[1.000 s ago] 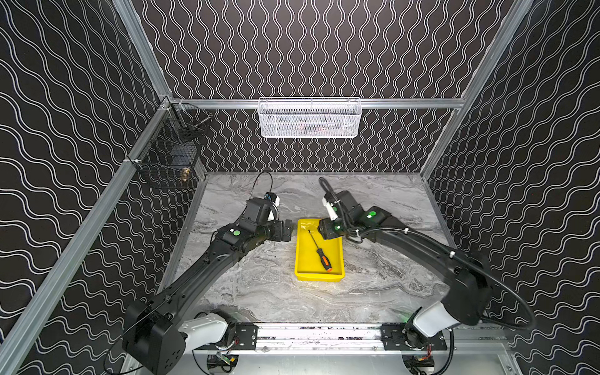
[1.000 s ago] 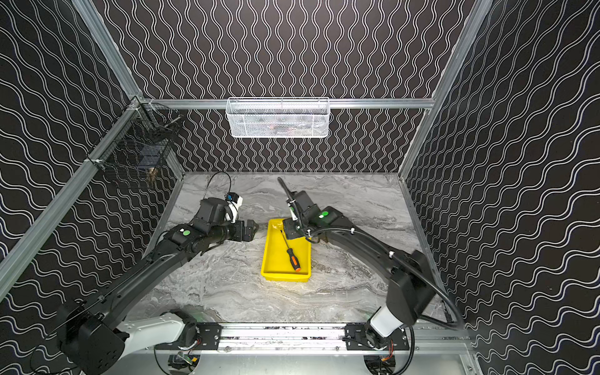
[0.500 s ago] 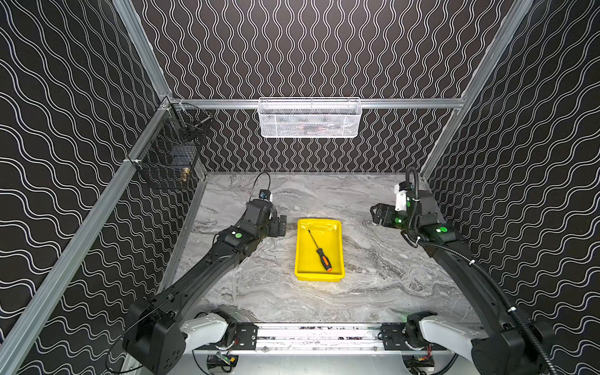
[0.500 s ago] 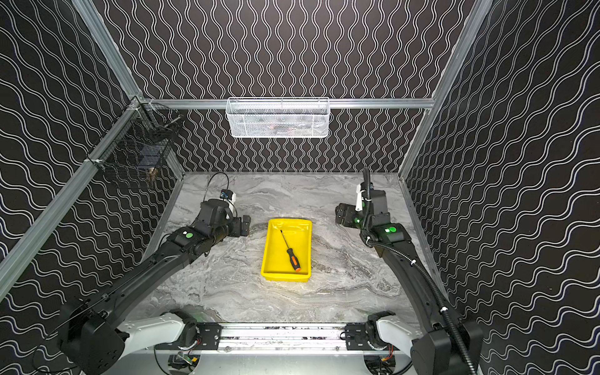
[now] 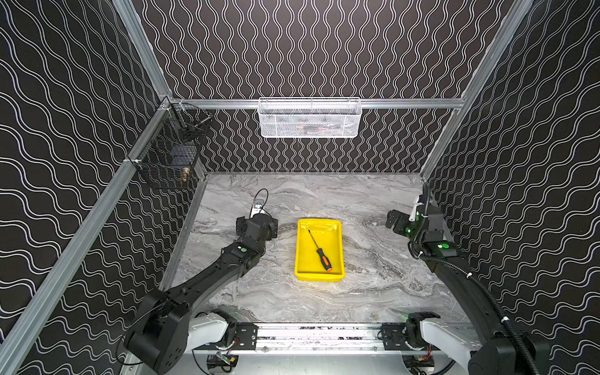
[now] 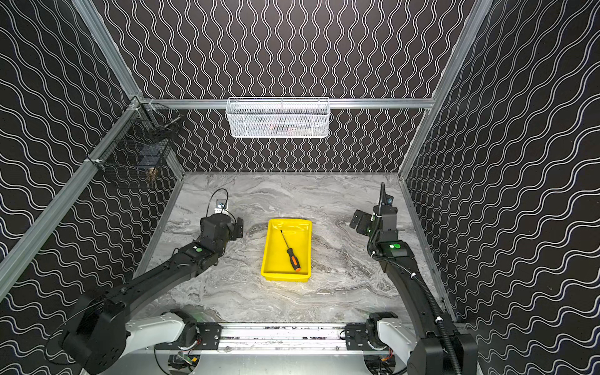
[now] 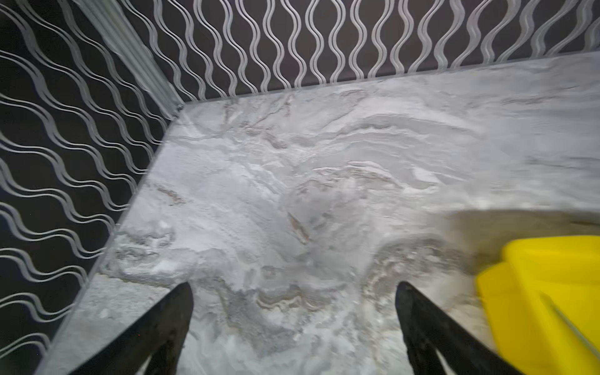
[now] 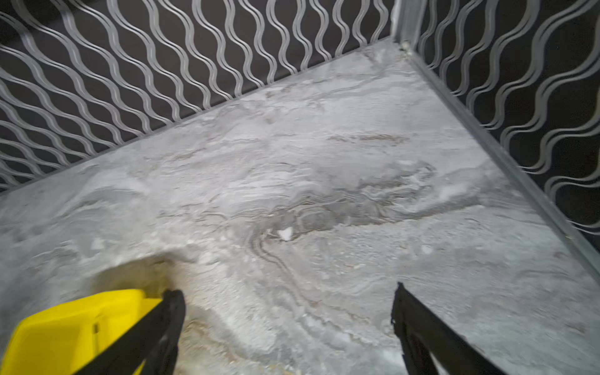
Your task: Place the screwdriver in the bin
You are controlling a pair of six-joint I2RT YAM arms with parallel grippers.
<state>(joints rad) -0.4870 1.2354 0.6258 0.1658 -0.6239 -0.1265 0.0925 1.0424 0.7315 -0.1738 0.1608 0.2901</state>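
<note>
So the screwdriver is lying flat inside the bin, on the diagonal: tip toward the far left corner, orange-and-black handle toward the near right one. No part of it hangs over the rim, as far as I can tell from both top views.

Both arms are clear of it. The left gripper is spread wide with nothing between the jaws, just bare table under it, and the bin's corner shows off to one side in its wrist view. The right gripper is also wide open and empty. The bin sits between the two, so it lies right of the left gripper and left of the right one. The left gripper is nearer, just beside the bin's far left end, while the right one is well apart, over by the right wall.

I'd call this job done, with nothing left to grab.

The table is grey marble-look and flat. There's a white basket on the back wall, a black basket on the left wall, and wavy-line panels all around.
</note>
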